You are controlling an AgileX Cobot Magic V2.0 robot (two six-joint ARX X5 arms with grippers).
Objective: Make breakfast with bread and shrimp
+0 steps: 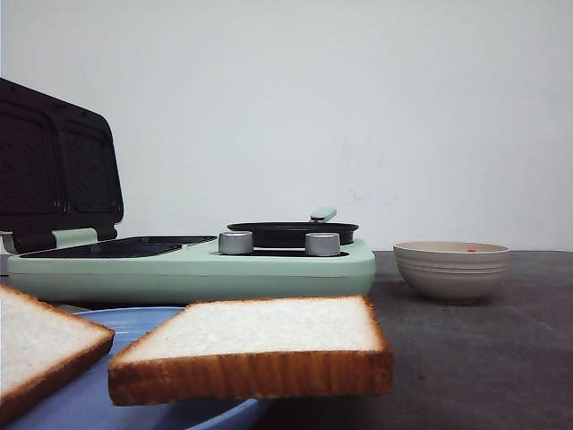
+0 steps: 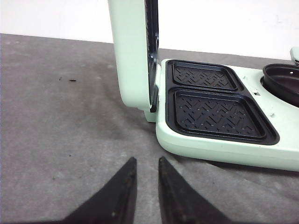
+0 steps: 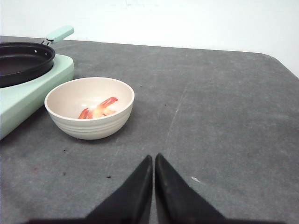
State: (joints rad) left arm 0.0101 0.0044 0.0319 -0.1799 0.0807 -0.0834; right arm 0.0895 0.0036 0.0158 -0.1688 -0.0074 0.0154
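Observation:
Two slices of white bread lie on a blue plate (image 1: 134, 315) close to the front camera, one in the middle (image 1: 260, 327) and one at the left edge (image 1: 40, 345). The orange-red shrimp (image 3: 99, 108) lies inside a beige ribbed bowl (image 3: 88, 123), which stands right of the cooker; only a red speck of the shrimp (image 1: 471, 249) shows over the bowl's rim (image 1: 452, 269). My left gripper (image 2: 146, 162) hovers over bare table beside the cooker, slightly open and holding nothing. My right gripper (image 3: 153, 158) is shut and holding nothing, a short way from the bowl. Neither arm shows in the front view.
A mint-green breakfast cooker (image 1: 197, 269) stands behind the plate. Its lid (image 1: 58, 166) is raised upright at the left. Two black ribbed grill plates (image 2: 217, 114) lie bare. A black pan (image 1: 291, 233) with a green handle sits on the cooker's right half. The table is dark grey.

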